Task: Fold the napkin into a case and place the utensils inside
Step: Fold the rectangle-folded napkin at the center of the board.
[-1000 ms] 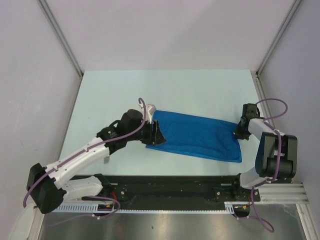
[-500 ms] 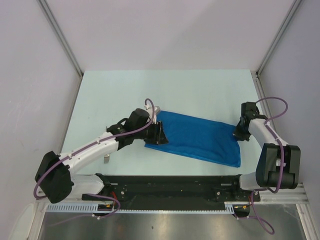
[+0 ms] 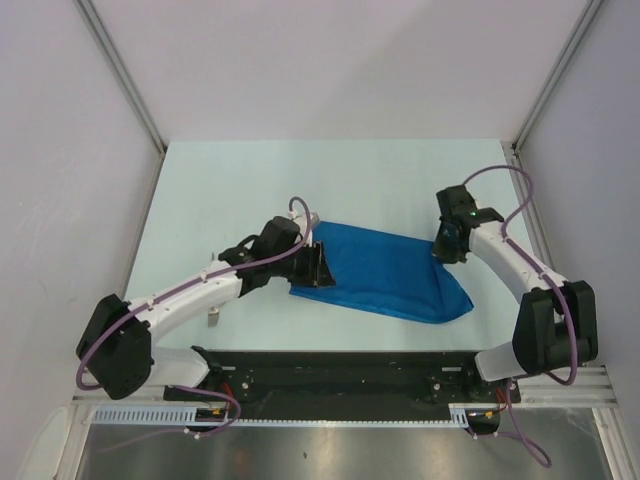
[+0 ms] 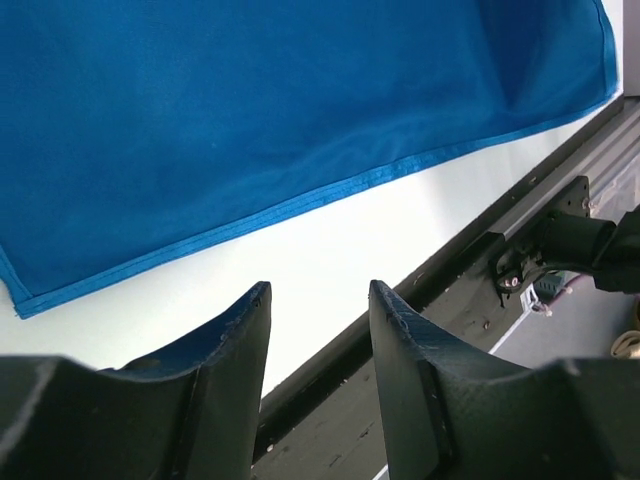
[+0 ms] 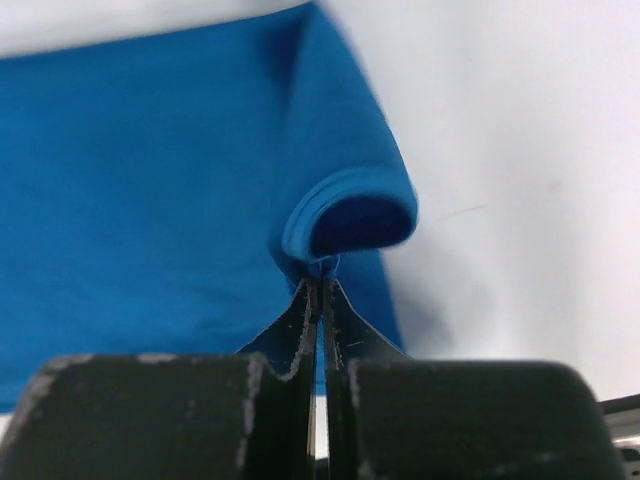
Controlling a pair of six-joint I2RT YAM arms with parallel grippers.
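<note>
Right hand (image 5: 320, 288), pinched together on the right edge of the creased royal-blue cloth napkin (image 3: 385, 275), is carrying it leftward from its earlier place over the pale bench (image 3: 230, 180), beginning a fold. Left hand (image 4: 318, 295), fingers apart, is hovering at the left end.

The napkin (image 3: 385, 270) is woven cloth, matt royal blue, with a stitched hem along its edge. My left gripper (image 4: 315, 290) and my right gripper (image 5: 321, 285) have matt black fingers with a fine grain. The right pair shows pale scuffing on its inner edges. The table (image 3: 250, 180) around the napkin is smooth, pale and low-sheen. The rail (image 3: 350, 385) beyond the napkin's near hem looks like dark matt metal.
</note>
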